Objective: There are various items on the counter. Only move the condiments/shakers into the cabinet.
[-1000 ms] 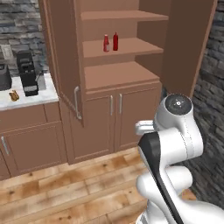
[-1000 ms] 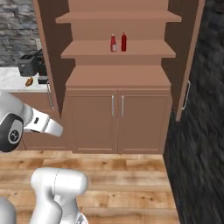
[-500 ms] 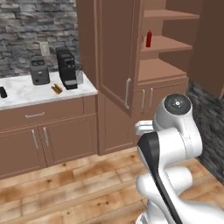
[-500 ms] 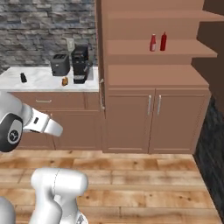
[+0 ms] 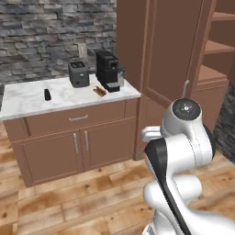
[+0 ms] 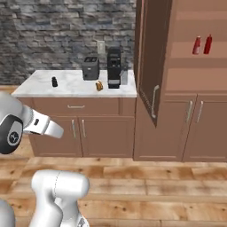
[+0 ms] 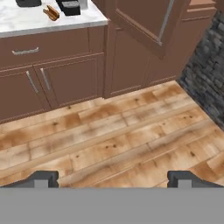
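The gripper (image 7: 111, 177) is released and empty; the black shaker (image 5: 47, 94) stands near the counter's (image 5: 27, 103) left edge.

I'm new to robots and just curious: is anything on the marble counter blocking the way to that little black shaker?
Nothing visible does. The short black shaker stands alone on the left part of the white marble counter; the dark grey toaster, black coffee machine and hot dog sit apart to its right.
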Available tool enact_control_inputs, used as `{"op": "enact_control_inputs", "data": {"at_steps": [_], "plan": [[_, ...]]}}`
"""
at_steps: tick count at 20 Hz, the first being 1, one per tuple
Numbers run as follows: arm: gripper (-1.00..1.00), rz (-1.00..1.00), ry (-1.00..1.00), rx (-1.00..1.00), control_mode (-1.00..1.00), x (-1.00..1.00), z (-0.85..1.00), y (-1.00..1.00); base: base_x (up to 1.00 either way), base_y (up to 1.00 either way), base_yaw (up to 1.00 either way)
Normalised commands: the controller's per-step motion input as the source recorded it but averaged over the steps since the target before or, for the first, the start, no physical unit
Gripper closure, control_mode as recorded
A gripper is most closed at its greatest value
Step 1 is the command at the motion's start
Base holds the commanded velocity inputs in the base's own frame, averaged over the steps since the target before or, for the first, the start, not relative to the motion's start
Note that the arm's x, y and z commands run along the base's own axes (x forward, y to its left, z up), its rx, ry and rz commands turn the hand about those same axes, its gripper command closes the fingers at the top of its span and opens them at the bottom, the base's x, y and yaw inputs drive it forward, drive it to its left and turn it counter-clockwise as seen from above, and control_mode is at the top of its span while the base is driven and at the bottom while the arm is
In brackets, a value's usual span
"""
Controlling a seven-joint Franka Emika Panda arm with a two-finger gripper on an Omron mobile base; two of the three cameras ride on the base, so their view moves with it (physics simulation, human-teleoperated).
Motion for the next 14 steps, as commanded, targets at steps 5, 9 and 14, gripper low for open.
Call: {"op": "enact_control_inputs", "data": {"at_steps": [5,9,14], "plan": [[-1.0,0.0,0.0,0.0,1.0,0.0,0.0,0.0,0.59,1.0,0.09],[-1.0,0.0,0.0,0.0,1.0,0.0,0.0,0.0,0.81,0.99,0.14],[-1.0,0.0,0.0,0.0,1.0,0.0,0.0,0.0,0.92,0.55,0.17]]}}
